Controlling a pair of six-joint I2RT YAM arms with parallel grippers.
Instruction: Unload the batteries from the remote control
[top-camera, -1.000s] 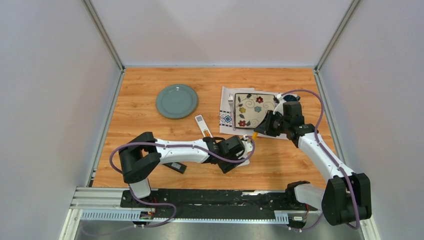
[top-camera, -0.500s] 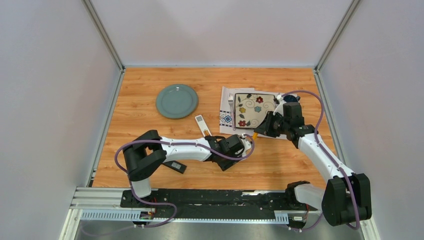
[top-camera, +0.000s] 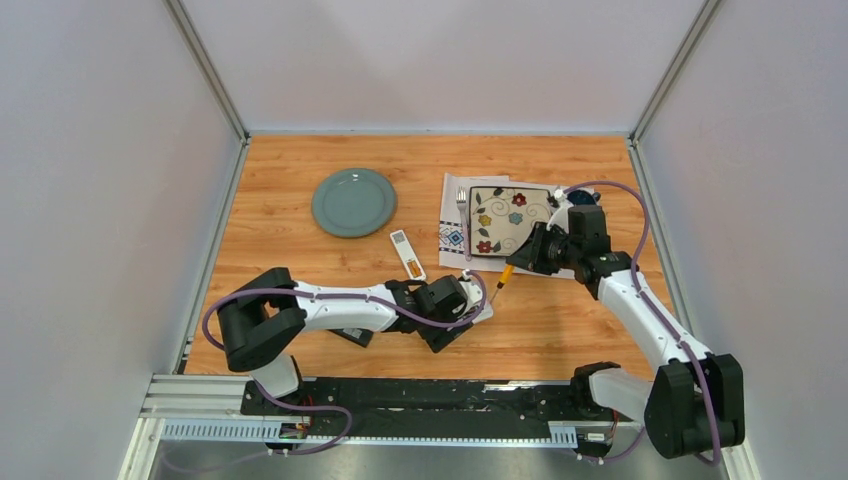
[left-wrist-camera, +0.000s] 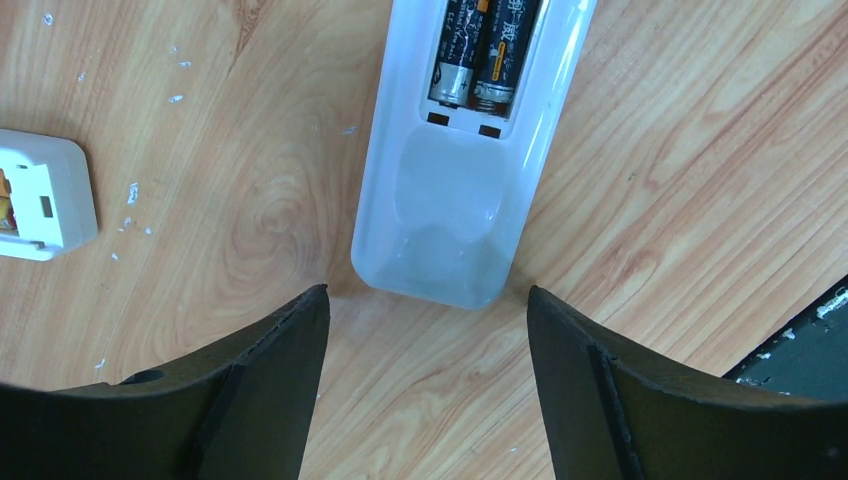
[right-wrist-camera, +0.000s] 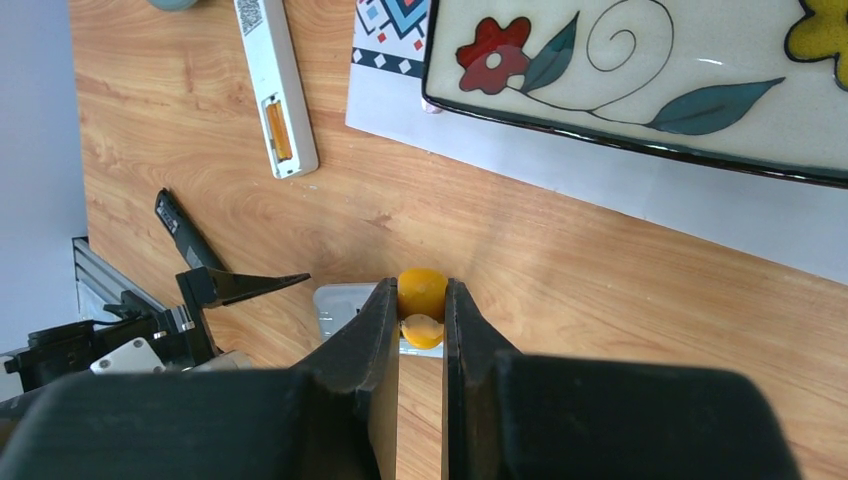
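A white remote control (left-wrist-camera: 455, 190) lies back-up on the wooden table with its battery bay uncovered. Two batteries (left-wrist-camera: 483, 62) sit side by side in the bay, dark with silver ends. My left gripper (left-wrist-camera: 428, 293) is open, its fingertips flanking the remote's near end with nothing held. In the top view the left gripper (top-camera: 458, 300) sits just left of the remote (top-camera: 481, 305). My right gripper (right-wrist-camera: 421, 286) is shut on the orange-handled screwdriver (right-wrist-camera: 422, 292). That screwdriver (top-camera: 507, 273) slants down toward the remote from my right gripper (top-camera: 528, 256).
A second white remote (top-camera: 405, 252) with an orange cell in its bay lies above the left arm. A black object (top-camera: 352, 334) sits under the left forearm. A teal plate (top-camera: 353, 201) is at back left. A floral square plate (top-camera: 508, 218) and fork (top-camera: 462, 212) rest on a paper mat.
My left gripper has opened, let go of the remote and drawn back to the left. The right gripper has held its place with the screwdriver, whose shaft now shows pointing at the remote.
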